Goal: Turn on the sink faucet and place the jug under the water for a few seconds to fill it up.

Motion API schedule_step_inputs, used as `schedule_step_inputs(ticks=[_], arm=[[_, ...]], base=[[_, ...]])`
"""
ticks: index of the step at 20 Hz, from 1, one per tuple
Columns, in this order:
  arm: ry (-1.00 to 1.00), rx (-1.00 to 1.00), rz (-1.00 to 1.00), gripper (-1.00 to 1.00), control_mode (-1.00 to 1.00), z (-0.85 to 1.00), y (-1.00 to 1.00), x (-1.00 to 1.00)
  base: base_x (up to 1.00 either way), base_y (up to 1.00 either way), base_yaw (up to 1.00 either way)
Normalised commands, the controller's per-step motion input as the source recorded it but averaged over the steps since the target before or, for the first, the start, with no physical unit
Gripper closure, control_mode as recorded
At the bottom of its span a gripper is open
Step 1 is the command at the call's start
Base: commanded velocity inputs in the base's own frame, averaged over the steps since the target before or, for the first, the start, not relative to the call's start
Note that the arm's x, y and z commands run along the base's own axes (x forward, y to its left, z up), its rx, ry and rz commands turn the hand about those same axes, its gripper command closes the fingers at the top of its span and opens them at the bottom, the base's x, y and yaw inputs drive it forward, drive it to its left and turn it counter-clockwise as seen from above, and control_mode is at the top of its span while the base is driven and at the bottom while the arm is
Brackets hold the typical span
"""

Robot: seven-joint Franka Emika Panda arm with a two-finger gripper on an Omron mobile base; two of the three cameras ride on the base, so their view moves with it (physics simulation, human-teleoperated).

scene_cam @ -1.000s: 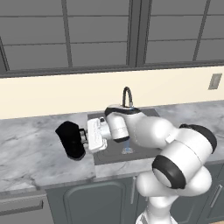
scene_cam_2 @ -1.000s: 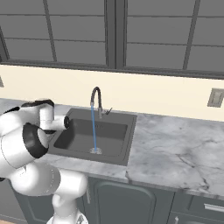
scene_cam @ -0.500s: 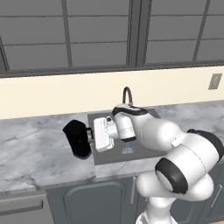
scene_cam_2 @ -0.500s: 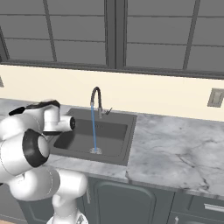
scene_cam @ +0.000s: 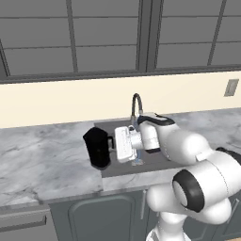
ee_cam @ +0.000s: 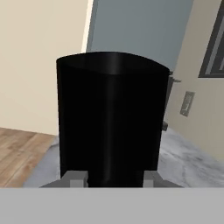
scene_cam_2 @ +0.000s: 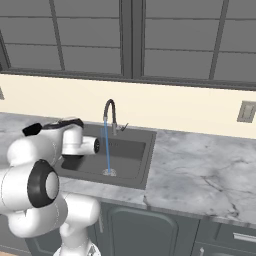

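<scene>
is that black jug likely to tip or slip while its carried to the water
Probably rigid: the jug keeps its straight walls in the gripper. Being tall and gripped at its side handle, it may swing or tilt. Its smooth, glossy wall looks slippery, and it will likely get heavier once under the water.

No writing, label, brand or number can be read anywhere here: the black jug (scene_cam: 97,148) is plain, and so are the marble counter (scene_cam_2: 200,175) and the wall plate (scene_cam_2: 245,111) at the right of the frame.
</scene>
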Motion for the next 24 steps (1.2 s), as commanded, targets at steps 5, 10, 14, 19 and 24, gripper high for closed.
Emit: schedule_step_inputs(ticks=[5,10,14,19,24], arm=[[0.0,0.04,0.0,1.0,-1.0,-0.02,-0.53,0.0],[0.0,0.04,0.0,1.0,-1.0,-0.01,-0.56,0.0],[0.0,0.01,0.0,1.0,-1.0,0.0,-0.54,0.16],[0.0,0.02,0.0,1.0,-1.0,0.0,-0.55,0.25],[0.0,0.0,0.0,1.0,-1.0,-0.12,-0.4,0.22]], base=[[0.0,0.0,0.0],[0.0,0.0,0.0],[0.0,0.0,0.0],[0.0,0.0,0.0],[0.0,0.0,0.0]])
